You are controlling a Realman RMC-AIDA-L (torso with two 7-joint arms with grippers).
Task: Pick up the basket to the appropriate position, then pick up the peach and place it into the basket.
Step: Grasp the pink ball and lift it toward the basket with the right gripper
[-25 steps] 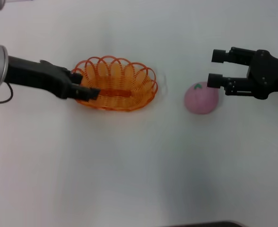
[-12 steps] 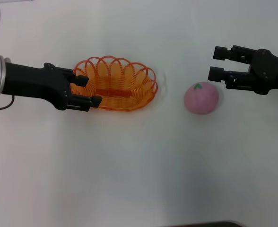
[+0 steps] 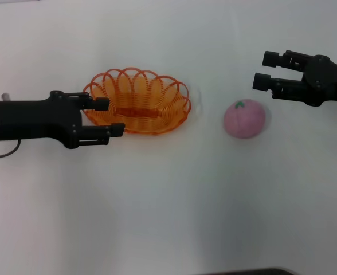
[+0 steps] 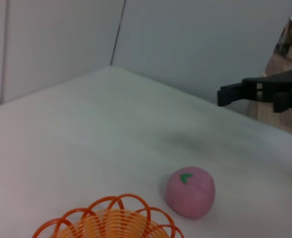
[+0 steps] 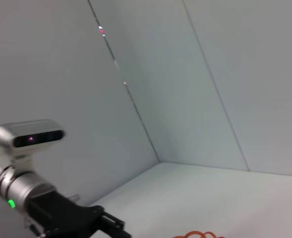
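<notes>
Basket (image 3: 138,102): orange looped wire, oval, resting on the white tabletop (image 3: 168,206) left of centre toward the far edge; nothing inside.
Peach (image 3: 245,118): pink, green leaf mark on top, on the tabletop well right of the basket.
Left gripper (image 3: 112,117): jaws released, at the basket's left end, gripping nothing.
Right gripper (image 3: 263,70): jaws released, beyond the peach, apart from it.
No legible writing.
</notes>
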